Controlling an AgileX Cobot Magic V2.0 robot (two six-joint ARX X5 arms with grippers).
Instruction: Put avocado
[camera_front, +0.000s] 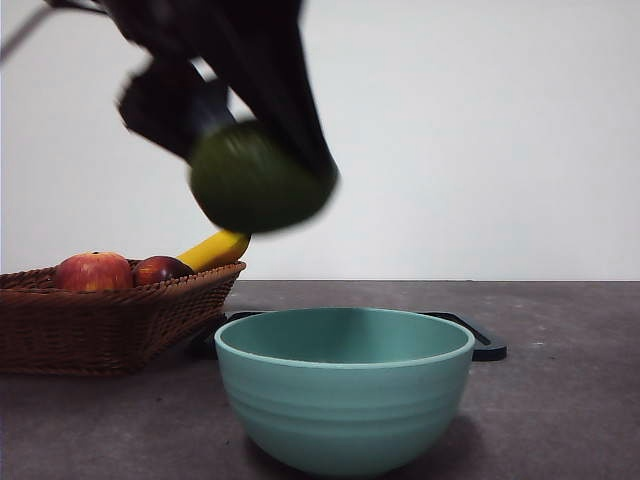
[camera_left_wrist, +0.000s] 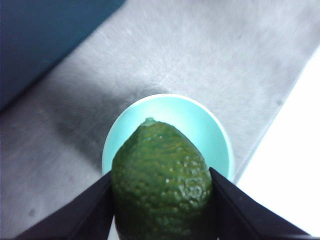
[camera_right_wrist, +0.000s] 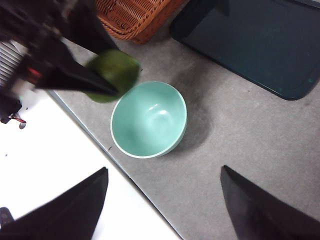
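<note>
Avocado (camera_front: 258, 180) clamped between left gripper (camera_left_wrist: 161, 197) jaws, held in air above teal bowl (camera_front: 345, 420), apparently positioned for dropping in; right gripper (camera_right_wrist: 162, 202) waits, jaws wide apart.

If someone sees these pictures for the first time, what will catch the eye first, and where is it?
First, the dark-green avocado, clamped in the left end effector and held in the air above the teal bowl, up and to the left of it in the front view. The bowl stands empty on the grey table. At the left, a wicker basket holds two apples and a banana.
</note>
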